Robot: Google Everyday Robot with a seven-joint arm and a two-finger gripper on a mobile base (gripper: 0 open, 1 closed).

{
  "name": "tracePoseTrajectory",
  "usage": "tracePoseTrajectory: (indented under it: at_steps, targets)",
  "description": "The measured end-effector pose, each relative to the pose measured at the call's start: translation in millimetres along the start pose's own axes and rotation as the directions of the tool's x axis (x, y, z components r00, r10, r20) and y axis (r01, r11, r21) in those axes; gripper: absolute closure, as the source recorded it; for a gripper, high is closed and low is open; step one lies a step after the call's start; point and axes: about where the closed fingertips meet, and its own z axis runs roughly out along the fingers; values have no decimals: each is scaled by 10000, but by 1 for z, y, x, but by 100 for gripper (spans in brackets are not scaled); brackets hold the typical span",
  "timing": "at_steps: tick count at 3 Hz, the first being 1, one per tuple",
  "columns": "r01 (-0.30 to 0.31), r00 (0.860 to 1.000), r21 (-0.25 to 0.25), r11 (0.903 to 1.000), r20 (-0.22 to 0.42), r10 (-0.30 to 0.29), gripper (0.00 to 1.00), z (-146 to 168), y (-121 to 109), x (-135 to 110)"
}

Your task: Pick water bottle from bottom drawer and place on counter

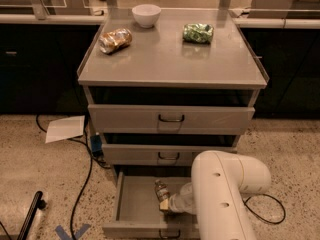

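Observation:
The bottom drawer (131,204) is pulled open, with a flat grey tray interior. My white arm reaches down into it from the right. The gripper (164,203) sits low over the middle of the tray. A small pale, upright object (160,187) at the gripper's tip looks like the water bottle; the gripper partly hides it and its label does not show. I cannot tell whether the gripper touches it. The counter (165,59) is the flat grey top of the cabinet, above.
On the counter lie a crushed brown can (115,40), a crushed green can (198,32) and a white bowl (146,14). The two upper drawers (171,118) are closed. A sheet of paper (65,128) and black cables (85,174) lie on the floor at the left.

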Motion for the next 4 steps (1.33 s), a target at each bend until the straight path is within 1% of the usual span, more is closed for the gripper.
tracePoseTrajectory:
  at_steps: [1, 2, 3, 4]
  targets:
    - [0, 10000, 0, 10000, 0, 0, 89, 0, 0, 0]
    - [1, 10000, -3, 10000, -1, -1, 100, 0, 0, 0]
    - [109, 9998, -603, 9981, -137, -117, 100, -9, 5, 0]
    - [554, 9984, -1588, 9858, -41, -568, 100, -52, 12, 6]
